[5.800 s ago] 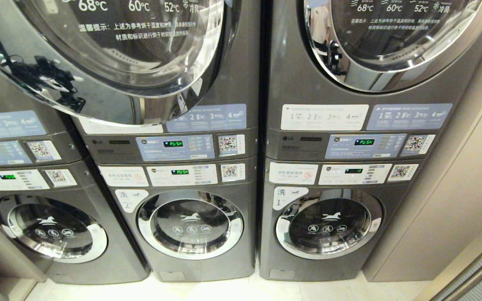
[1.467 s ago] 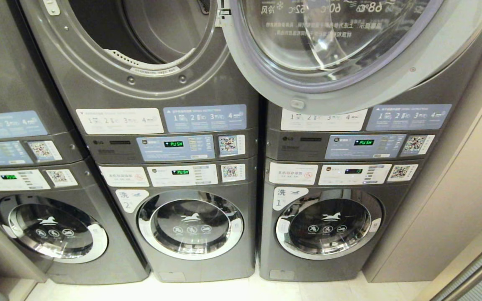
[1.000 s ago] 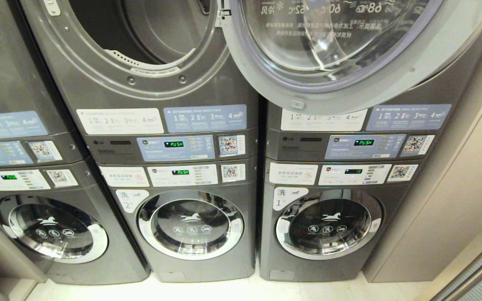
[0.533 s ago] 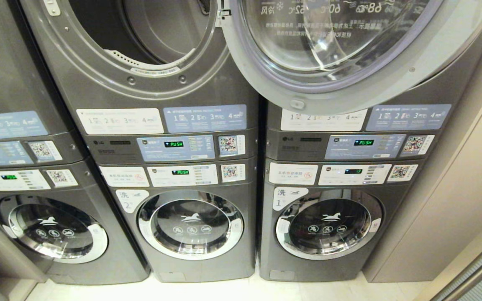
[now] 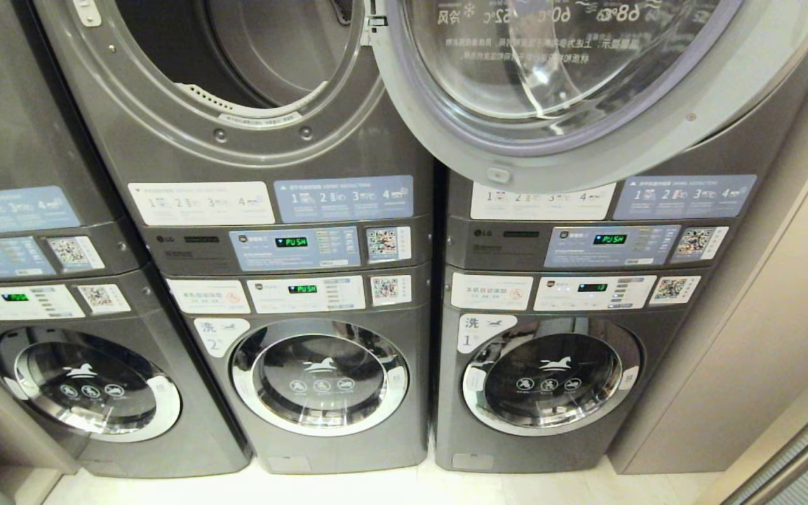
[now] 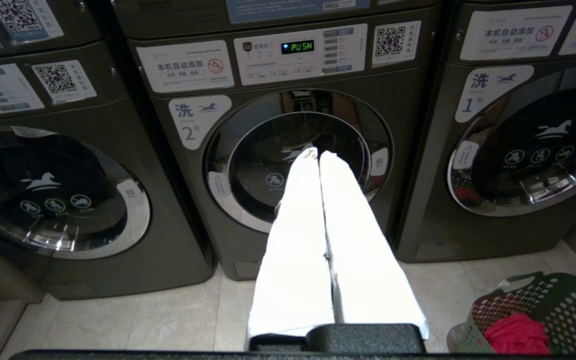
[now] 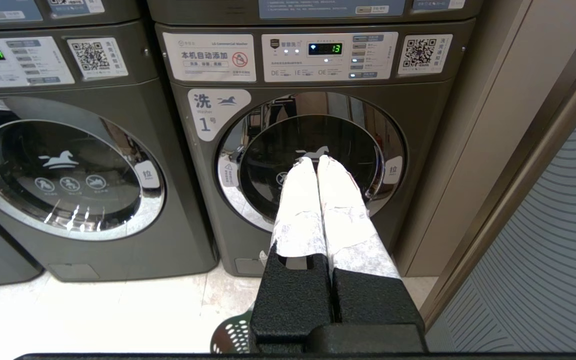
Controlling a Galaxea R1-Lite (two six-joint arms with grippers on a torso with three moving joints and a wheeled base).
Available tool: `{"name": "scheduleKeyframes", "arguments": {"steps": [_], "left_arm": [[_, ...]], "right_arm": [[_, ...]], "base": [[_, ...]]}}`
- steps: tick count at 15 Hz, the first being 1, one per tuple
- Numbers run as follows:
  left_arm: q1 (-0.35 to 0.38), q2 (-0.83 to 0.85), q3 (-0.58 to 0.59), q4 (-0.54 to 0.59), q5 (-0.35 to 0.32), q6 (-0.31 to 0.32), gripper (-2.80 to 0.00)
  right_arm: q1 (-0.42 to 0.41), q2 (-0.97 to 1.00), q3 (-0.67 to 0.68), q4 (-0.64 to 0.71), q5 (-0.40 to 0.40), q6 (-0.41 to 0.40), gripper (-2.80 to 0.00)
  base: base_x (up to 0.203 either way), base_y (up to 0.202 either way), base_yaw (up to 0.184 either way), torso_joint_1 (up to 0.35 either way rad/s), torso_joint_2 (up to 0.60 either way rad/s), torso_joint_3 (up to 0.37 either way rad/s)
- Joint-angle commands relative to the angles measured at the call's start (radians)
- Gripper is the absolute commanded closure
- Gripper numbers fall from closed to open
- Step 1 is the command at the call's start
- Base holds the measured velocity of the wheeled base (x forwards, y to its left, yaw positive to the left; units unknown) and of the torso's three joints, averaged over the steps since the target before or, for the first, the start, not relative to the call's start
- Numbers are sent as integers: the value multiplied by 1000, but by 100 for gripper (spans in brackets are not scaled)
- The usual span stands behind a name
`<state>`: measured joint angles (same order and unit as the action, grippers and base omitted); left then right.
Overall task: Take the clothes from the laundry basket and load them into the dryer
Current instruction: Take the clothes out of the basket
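Fingers (image 6: 300, 200) of the left gripper (image 6: 318, 156) and right gripper (image 7: 316, 161) are pressed together, empty; red clothes (image 6: 515, 334) lie in the green laundry basket (image 6: 558, 300) on the floor

"PUSH" on washer 2's display (image 6: 297, 47)
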<state>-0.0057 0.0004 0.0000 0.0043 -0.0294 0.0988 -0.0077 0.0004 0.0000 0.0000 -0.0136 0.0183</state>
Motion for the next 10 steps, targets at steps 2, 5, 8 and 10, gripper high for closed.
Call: {"name": "scheduleKeyframes", "arguments": {"steps": [2,5,8,10], "left_arm": [[0,0,0,0,0,1,0],[0,0,0,0,0,-1,0],[0,0,0,0,0,-1,0],[0,0,0,0,0,-2,0]], "right_arm": [[0,-1,0,0,0,0,0],[0,-2,0,0,0,0,0],[0,-2,0,0,1,0,0],[0,-2,0,0,0,0,0]], "base": [[0,0,0,0,0,0],[0,0,0,0,0,0],[0,0,0,0,0,0],[0,0,0,0,0,0]]}}
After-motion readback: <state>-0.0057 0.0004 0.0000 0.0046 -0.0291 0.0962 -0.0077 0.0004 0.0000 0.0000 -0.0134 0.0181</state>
